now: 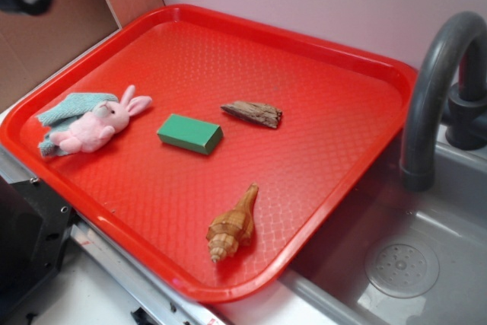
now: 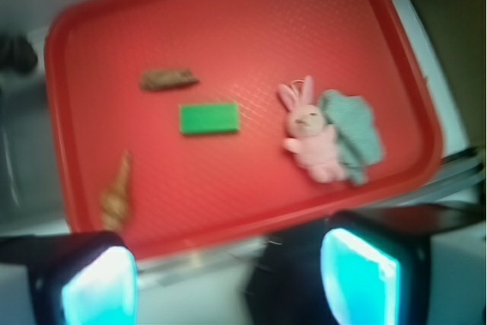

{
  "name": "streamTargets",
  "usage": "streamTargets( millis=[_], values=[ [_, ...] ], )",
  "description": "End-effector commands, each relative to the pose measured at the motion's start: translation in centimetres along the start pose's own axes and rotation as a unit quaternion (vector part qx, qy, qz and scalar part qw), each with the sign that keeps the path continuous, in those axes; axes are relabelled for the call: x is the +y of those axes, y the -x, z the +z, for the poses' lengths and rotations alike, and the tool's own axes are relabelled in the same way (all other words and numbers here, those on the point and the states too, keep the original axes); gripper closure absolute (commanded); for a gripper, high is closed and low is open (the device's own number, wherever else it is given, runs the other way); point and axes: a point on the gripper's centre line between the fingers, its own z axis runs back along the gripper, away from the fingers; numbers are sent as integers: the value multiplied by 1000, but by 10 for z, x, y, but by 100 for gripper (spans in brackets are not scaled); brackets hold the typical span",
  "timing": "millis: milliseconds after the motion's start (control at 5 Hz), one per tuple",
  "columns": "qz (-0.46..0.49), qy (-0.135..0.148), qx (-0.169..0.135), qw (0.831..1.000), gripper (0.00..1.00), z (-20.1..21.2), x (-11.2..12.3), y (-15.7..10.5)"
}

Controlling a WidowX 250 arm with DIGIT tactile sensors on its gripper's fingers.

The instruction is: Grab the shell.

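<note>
The shell [image 1: 232, 224] lies on its side near the front edge of the red tray [image 1: 327, 51], its pointed tail aimed back toward the tray's middle and its fat spiral end toward the rim. Nothing touches it. The green block [image 1: 190, 133] sits well apart toward the centre, the wood chip [image 1: 253, 113] beyond that, and the pink bunny [image 1: 99, 125] rests on a teal cloth [image 1: 70, 108] at the far left.

From the wrist view the gripper [image 2: 228, 275] hangs high over the tray's near edge, its fingers [image 2: 99, 288] spread wide with nothing between them. The shell [image 2: 116, 192] shows at the lower left of that view, off to the side of the gap rather than under it, though the picture is blurred and its exact bearing is hard to read.

This looks like the very start: the approach is not yet made. The next move calls for shifting sideways until the shell sits between the fingers, keeping the wrist about as it is so they close across the shell's thick body rather than along its length, then descending.
</note>
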Motion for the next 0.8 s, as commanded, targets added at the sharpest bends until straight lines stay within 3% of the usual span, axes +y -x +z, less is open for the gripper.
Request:
streamTargets(
  millis=[0,200,400,600],
  values=[
    [48,69,-2,996,0,-36,-46,-5],
    [64,71,7,995,0,-62,-60,-8],
    [67,55,15,996,0,-97,-79,-5],
    [49,46,40,997,0,-122,-90,2]
  ],
)
